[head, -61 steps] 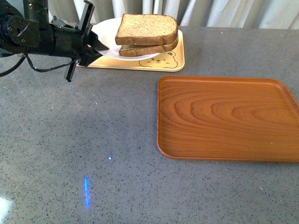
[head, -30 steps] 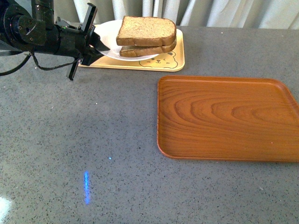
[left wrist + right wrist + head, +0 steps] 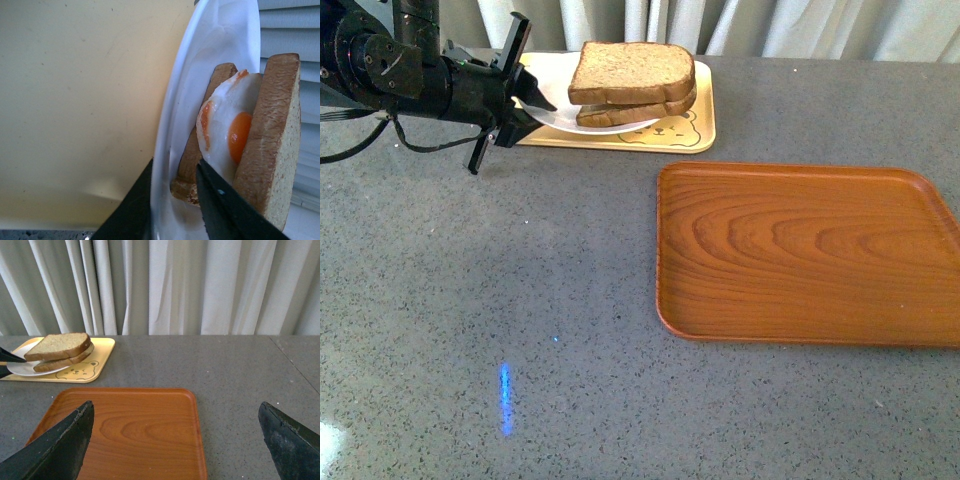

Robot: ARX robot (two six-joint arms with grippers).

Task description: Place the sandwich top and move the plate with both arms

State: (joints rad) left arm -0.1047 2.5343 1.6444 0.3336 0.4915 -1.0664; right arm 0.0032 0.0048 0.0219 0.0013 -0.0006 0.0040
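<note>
From the front camera I see my left gripper closed on the near-left rim of the plate, one finger above the rim and one beneath it; the left wrist camera confirms this, with the white rim pinched between the two black fingers. The plate sits tilted over the yellow bear-print tray at the far left of the grey table. On the plate the sandwich top lies askew on the stack, above a fried egg and the lower slice, which the wrist view shows edge-on. The brown wood-grain tray rests near the right side of the table, well apart from the plate. My right gripper shows only in its own wrist camera, its jaws spread wide, holding nothing, hovering over the near edge of the wood-grain tray and facing the curtains.
</note>
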